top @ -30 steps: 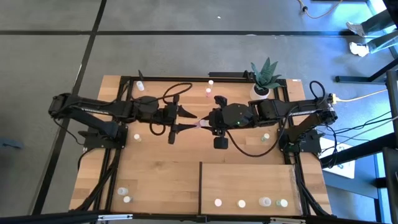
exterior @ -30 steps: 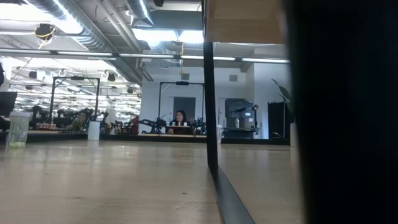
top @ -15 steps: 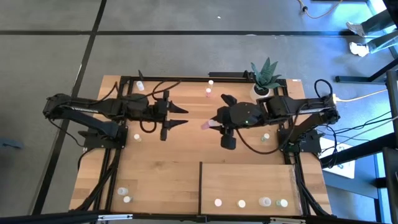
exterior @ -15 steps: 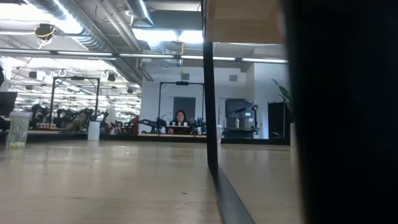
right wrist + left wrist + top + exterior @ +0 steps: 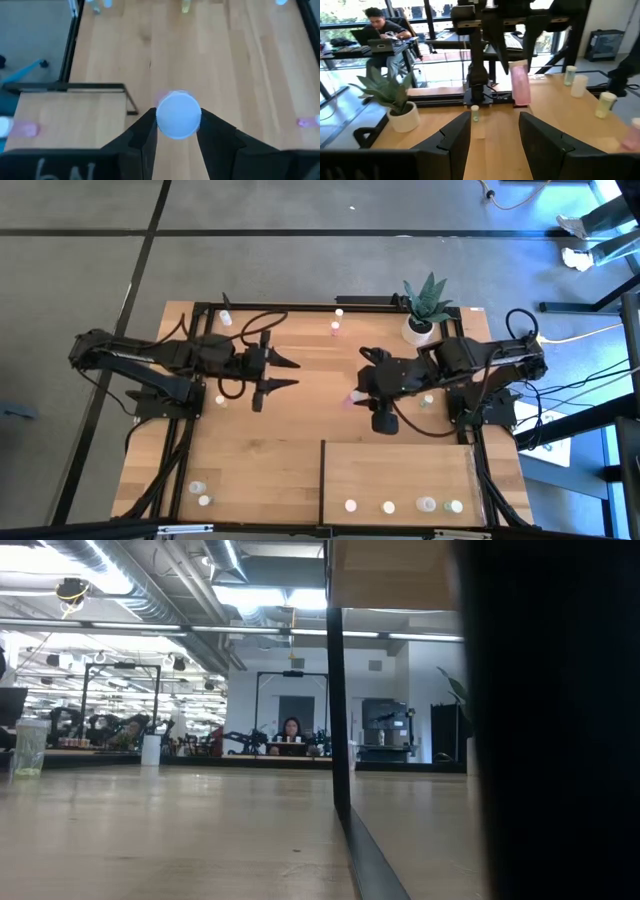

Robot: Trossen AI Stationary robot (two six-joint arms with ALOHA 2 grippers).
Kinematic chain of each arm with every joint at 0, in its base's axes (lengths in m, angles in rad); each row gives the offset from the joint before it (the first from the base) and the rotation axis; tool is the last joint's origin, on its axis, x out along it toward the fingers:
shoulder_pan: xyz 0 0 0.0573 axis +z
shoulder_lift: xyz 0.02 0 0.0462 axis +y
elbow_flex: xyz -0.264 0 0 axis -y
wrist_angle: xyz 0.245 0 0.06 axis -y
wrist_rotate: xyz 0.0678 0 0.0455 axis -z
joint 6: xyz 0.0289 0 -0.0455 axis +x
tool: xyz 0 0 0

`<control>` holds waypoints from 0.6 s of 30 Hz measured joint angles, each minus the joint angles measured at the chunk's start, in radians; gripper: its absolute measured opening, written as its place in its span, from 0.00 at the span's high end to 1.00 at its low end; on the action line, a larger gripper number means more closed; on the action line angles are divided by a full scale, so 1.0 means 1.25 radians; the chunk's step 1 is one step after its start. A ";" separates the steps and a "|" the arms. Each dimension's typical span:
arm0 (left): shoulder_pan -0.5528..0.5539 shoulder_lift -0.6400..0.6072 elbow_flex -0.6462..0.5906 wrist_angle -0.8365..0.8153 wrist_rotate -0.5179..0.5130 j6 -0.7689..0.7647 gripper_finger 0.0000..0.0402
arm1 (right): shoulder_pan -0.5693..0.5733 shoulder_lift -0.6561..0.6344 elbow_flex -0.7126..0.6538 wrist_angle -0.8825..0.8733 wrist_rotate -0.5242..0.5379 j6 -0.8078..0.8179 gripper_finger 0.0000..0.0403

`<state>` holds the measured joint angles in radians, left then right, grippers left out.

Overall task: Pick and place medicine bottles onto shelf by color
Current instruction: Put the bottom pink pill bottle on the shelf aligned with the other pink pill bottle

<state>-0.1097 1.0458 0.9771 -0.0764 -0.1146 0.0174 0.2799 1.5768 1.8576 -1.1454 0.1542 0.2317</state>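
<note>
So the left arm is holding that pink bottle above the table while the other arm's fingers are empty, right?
Not quite: the right gripper holds the pink bottle, as the right wrist view and high view show. The left gripper is the empty one, fingers apart.

Non-task stuff around my table: white pot with green plant [image 5: 424, 308] at the far edge, near my right side; also in my left wrist view [image 5: 395, 102]. Planked wooden tabletop [image 5: 270, 440] on a black frame [image 5: 175, 442]. Grey floor [image 5: 300, 240] beyond. Loose cables [image 5: 590, 395] on the floor off to my right. Low view: a seated person [image 5: 291, 730] far back in the room, ceiling lights [image 5: 250, 595] overhead. Left wrist view: a person at a laptop [image 5: 382, 30] at a desk behind the table.
</note>
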 joint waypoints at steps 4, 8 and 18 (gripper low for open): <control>-0.024 0.000 0.000 0.000 0.000 -0.008 0.60 | 0.011 0.001 0.000 -0.014 -0.041 -0.001 0.68; -0.044 0.000 0.000 0.001 0.000 -0.023 0.60 | 0.025 0.009 -0.001 -0.057 -0.041 -0.003 0.68; -0.089 0.000 0.000 -0.001 -0.040 -0.055 0.60 | 0.076 0.027 -0.001 -0.072 -0.041 0.042 0.68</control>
<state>-0.2214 1.0462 0.9771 -0.0783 -0.1651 -0.0513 0.3753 1.6101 1.8561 -1.2350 0.1024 0.2843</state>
